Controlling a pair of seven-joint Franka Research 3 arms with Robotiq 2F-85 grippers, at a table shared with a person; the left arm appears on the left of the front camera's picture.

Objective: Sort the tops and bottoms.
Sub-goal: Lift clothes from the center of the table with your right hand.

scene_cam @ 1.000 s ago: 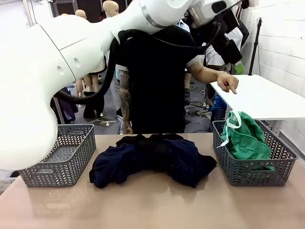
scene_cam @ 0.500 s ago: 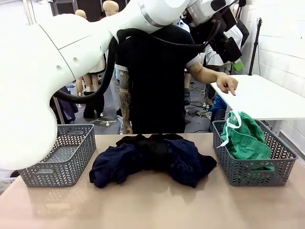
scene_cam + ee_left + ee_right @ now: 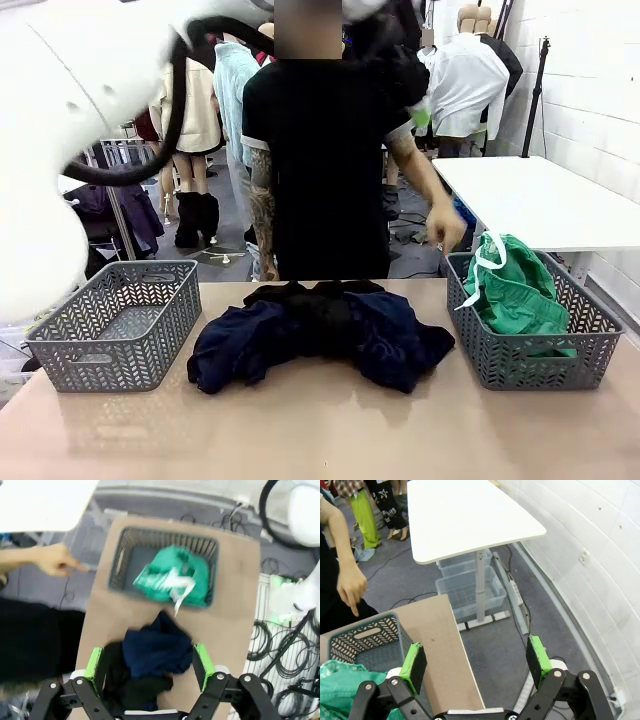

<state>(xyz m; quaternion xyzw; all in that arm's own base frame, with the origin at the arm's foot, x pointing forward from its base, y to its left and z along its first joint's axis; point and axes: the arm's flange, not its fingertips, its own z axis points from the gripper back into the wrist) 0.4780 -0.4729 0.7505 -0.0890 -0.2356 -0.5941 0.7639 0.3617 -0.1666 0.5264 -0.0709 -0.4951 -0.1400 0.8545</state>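
**Q:** Work surface and room?

**A:** A tan table (image 3: 320, 430) carries two grey lattice baskets, the left basket (image 3: 115, 325) and the right basket (image 3: 530, 365), one at each end. A dark garment pile (image 3: 320, 340), navy and black, lies between them. A person in a black shirt stands at the far edge. A white side table (image 3: 470, 520) stands beyond the right basket, against a white brick wall (image 3: 590, 555). Clear storage bins (image 3: 470, 587) sit under it on a grey floor. Black cables (image 3: 280, 650) coil on the floor beside the table.

**Q:** Location of the bottoms?

**A:** The bottoms (image 3: 515, 290) are bunched inside the right basket, with a pale drawstring hanging over its near-left rim.

**Q:** Gripper condition?

**A:** The left gripper (image 3: 148, 664) is held high above the dark pile, its fingers spread and nothing between them. The right gripper (image 3: 476, 660) is also spread and holds nothing. It is over the table's outer corner by the right basket.

**Q:** The person's hand?

**A:** The person's hand (image 3: 351, 587) hangs just beyond the right basket, index finger pointing down, touching nothing.

**Q:** Legible markings?

**A:** Any print is too blurred to read.
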